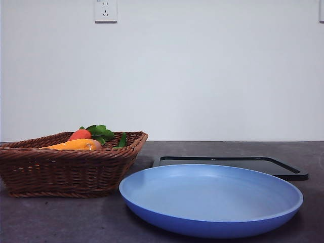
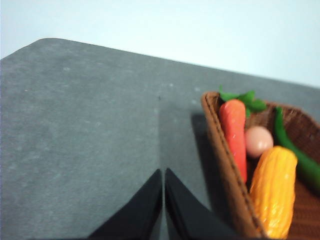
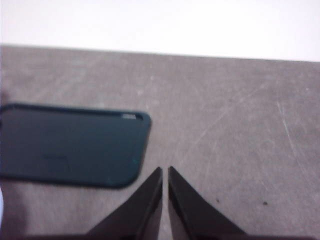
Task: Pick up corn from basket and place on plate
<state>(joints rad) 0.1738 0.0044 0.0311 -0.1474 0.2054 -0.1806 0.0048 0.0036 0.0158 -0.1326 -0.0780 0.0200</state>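
Observation:
The orange-yellow corn point(image 1: 76, 145) point(image 2: 274, 190) lies in the brown wicker basket point(image 1: 66, 169) point(image 2: 225, 155) at the left of the table. The blue plate point(image 1: 210, 200) stands to the right of the basket, near the front, with nothing on it. My left gripper point(image 2: 163, 172) is shut and hovers over bare table beside the basket, apart from the corn. My right gripper point(image 3: 165, 171) is shut too, over the table next to the black tray. Neither arm shows in the front view.
In the basket with the corn lie a red-orange carrot point(image 2: 234, 132) with green leaves point(image 1: 99, 132), a small tan egg-shaped item point(image 2: 258, 141) and a green pod point(image 2: 295, 155). A flat black tray point(image 1: 238, 164) point(image 3: 70, 145) sits behind the plate.

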